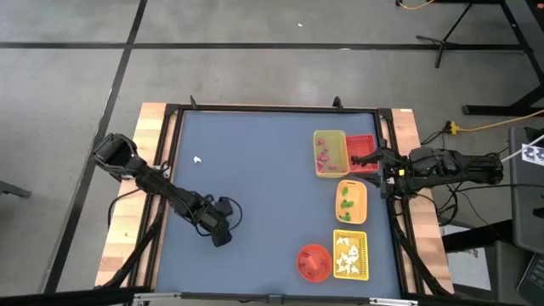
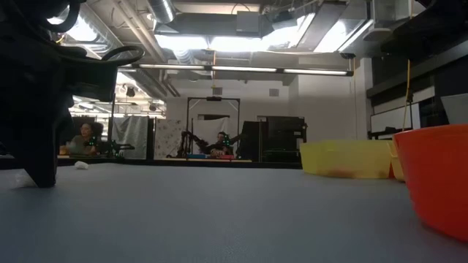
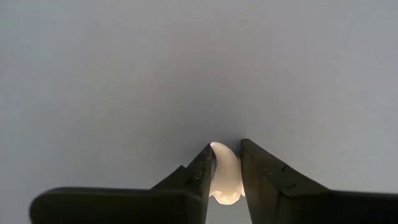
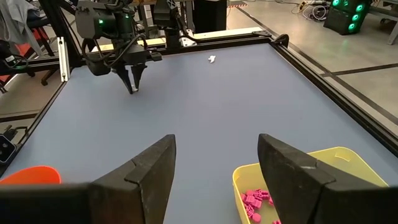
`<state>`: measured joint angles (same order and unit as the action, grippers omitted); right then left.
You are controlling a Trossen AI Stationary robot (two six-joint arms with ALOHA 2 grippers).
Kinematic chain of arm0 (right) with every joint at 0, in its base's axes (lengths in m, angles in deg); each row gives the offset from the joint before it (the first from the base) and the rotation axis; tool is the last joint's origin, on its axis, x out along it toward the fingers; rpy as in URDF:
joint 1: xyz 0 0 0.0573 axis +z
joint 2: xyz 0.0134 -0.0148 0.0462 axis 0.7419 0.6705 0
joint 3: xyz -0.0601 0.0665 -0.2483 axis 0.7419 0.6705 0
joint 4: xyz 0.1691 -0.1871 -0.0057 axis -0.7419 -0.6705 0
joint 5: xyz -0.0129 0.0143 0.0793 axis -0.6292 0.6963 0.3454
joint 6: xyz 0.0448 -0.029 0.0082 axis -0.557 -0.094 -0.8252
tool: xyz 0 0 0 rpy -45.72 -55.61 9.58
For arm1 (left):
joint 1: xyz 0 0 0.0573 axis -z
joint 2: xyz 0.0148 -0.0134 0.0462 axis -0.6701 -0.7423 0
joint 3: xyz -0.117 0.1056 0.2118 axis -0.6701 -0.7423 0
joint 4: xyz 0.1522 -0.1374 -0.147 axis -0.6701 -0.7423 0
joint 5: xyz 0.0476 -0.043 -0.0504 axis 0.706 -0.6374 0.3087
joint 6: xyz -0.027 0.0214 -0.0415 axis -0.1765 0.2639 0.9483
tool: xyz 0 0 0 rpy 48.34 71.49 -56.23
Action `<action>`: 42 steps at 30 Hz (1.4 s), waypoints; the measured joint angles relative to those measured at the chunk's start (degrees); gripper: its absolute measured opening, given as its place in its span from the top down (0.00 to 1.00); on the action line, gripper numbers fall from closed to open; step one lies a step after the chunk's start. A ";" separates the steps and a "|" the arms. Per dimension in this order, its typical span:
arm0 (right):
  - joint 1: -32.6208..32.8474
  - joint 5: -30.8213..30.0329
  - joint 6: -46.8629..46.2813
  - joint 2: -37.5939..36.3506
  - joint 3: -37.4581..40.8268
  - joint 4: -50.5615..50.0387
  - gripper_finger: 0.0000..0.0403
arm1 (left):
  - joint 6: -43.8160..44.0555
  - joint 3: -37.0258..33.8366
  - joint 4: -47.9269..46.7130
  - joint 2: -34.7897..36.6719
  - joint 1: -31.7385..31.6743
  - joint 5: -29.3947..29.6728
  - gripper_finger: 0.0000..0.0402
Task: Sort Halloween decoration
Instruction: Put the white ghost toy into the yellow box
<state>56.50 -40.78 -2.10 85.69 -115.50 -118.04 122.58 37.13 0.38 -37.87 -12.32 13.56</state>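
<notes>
My left gripper (image 1: 223, 240) stands at the table's near left, pointing steeply down, its fingers closed in on a small white ghost-like decoration (image 3: 225, 177). The right wrist view shows this gripper (image 4: 132, 87) with its tips at the table top. A second white piece (image 1: 197, 159) lies loose on the mat farther back. My right gripper (image 1: 355, 159) waits open above the trays at the right edge, holding nothing. My left gripper pinches the white piece between its two fingers, which lie against its two sides (image 3: 214, 171). The fingers come from above, slanting steeply down. The piece sits at the table surface between the fingertips; its sides are hidden by the fingers.
At the right stand a yellow tray with pink pieces (image 1: 330, 140), a red tray (image 1: 361, 144), an orange tray with green pieces (image 1: 360, 204) and a yellow tray with white pieces (image 1: 364, 255). A red-orange bowl (image 1: 314, 262) sits beside it. The blue mat's middle (image 1: 263, 187) is bare.
</notes>
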 joint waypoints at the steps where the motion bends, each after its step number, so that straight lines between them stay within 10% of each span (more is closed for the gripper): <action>1: 0.01 0.00 0.00 0.00 0.00 0.00 0.44 | 0.00 0.00 0.00 -0.01 0.00 -0.03 0.85; 29: 0.00 0.00 0.00 0.00 0.00 0.00 0.44 | 0.07 0.36 0.57 -0.12 -0.33 -2.07 1.00; 42: 0.00 0.00 0.01 -0.01 0.00 0.00 0.44 | -5.79 9.37 -12.63 -0.33 -7.22 -6.42 0.72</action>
<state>56.50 -40.78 -2.09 85.68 -115.50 -118.04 116.79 46.51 -12.24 -38.20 -19.54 7.14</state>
